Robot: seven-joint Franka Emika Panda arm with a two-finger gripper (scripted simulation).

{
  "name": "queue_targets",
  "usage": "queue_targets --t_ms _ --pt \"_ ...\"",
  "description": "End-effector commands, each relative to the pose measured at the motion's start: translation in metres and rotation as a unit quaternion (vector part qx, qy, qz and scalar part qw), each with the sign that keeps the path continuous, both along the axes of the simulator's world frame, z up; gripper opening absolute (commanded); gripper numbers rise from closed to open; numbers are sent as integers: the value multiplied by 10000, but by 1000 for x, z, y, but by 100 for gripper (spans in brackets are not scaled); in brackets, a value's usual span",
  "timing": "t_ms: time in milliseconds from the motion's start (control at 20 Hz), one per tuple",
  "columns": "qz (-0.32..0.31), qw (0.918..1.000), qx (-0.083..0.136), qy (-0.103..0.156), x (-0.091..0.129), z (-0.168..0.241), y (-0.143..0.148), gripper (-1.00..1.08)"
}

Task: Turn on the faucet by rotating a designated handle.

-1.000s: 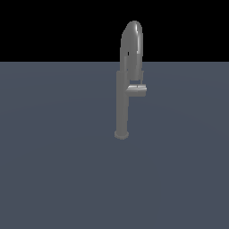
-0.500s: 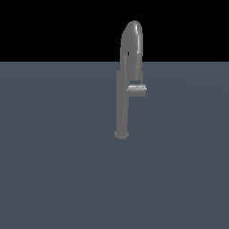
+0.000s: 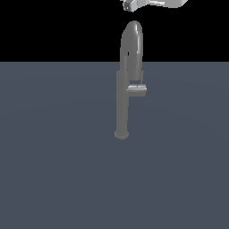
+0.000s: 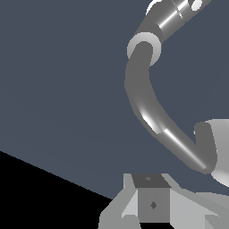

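Observation:
The faucet (image 3: 121,105) is a slim grey column on a small round base, topped by an arched spout (image 3: 132,42). The handle (image 3: 137,90), a short grey bar, sticks out from mid-height toward the exterior view's right. My gripper (image 3: 130,5) shows only partly at the top edge, above the spout and apart from it. In the wrist view the curved grey faucet (image 4: 145,103) runs above my gripper (image 4: 167,221), whose fingers show no gap between them. I cannot pick out the handle for certain in the wrist view.
The faucet stands on a flat dark grey-blue surface (image 3: 53,170) that fills the lower part of the exterior view. Behind it is black background. White arm parts (image 3: 167,3) cross the top edge.
My gripper and part of the arm have come into the exterior view at the top, above the spout. The faucet and its handle have not moved.

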State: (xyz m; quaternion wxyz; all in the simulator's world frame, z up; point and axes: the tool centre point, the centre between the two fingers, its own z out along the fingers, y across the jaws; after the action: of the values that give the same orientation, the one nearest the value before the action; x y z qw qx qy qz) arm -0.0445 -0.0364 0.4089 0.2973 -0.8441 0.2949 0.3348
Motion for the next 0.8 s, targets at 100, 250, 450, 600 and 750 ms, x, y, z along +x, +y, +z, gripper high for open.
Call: queue_targets --t_ms 100,250,450,600,750 --pt "-470 9969 439 449 21 -21 -12 -100" --pt "-793 9912 737 756 34 -37 -19 -100" --pt "-1225 9791 1133 1164 48 -61 -29 -100" --pt "-1546 9666 1424 1467 57 -80 -36 -100" --pt "-1863 9513 1709 1764 65 -100 -42 -100"
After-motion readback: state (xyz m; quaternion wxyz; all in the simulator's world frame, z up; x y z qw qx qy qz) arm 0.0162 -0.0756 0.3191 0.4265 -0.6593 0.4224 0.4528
